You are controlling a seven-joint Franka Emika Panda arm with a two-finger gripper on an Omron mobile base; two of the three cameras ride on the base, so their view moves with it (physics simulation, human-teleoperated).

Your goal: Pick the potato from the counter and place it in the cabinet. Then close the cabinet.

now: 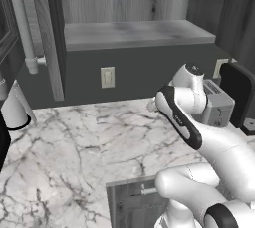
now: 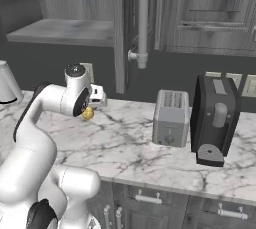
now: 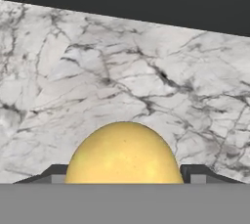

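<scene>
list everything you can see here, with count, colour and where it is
potato: 1, yellow-tan, on the counter between the finger tips
counter: 1, white marble with grey veins, across the front
cabinet: 1, dark grey woodgrain, on the wall above the counter, door open, grey shelf bare
toaster: 1, silver-grey, on the counter right of the arm
coffee machine: 1, black, on the counter right of the toaster
kettle: 1, white, at the counter's left end
wall outlet: 1, pale, on the dark wall under the shelf
drawer fronts: grey, short handles, below the counter
arm: 1, white with dark joints, bent low over the counter
gripper: 1, either side of the potato
</scene>
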